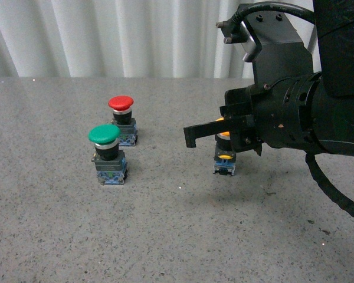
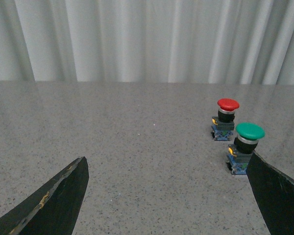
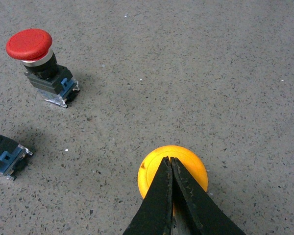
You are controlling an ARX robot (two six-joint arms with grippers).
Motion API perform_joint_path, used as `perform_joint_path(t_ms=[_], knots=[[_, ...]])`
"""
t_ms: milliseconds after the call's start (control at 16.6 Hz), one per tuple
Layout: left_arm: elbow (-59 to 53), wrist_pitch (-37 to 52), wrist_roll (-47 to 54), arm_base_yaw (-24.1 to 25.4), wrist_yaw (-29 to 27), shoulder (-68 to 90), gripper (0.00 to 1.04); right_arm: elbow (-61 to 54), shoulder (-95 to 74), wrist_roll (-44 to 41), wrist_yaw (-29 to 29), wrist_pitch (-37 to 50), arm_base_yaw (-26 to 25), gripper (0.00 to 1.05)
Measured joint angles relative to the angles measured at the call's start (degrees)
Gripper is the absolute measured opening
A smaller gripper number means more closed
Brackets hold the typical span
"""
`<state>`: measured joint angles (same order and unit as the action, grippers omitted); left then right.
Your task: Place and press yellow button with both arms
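The yellow button (image 1: 225, 156) stands upright on the grey table, right of centre, its cap mostly hidden behind my right arm. My right gripper (image 1: 192, 135) is shut and empty, reaching left at cap height. In the right wrist view the shut tips (image 3: 169, 159) lie over the middle of the yellow cap (image 3: 188, 169); I cannot tell whether they touch it. My left gripper (image 2: 169, 196) is open and empty above bare table. Its two black fingers (image 2: 59, 198) show at the lower corners of the left wrist view. It is out of the front view.
A green-capped button (image 1: 107, 152) and a red-capped button (image 1: 122, 118) stand close together left of the yellow one. Both also show in the left wrist view, green (image 2: 247, 142) and red (image 2: 227, 115). White curtain (image 1: 106, 35) hangs behind the table.
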<state>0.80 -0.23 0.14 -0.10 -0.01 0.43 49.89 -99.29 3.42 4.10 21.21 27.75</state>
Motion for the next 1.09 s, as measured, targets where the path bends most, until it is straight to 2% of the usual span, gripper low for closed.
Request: perform_joint_path(t_ms=[543,844,1085], knots=[[0.0,0.0,0.0,0.0,0.0,0.0,0.98,0.4,-0.1,0.1,0.4,-2.2,0.0,0.02],[0.0,0.0,0.0,0.0,0.0,0.0,0.98,-1.4,0.1,2.6,0.1,4.4,-0.1,0.02],[0.0,0.0,0.0,0.0,0.0,0.0,0.98,-2.2,2.7,3.5,0.6,4.1,-0.1,0.02]])
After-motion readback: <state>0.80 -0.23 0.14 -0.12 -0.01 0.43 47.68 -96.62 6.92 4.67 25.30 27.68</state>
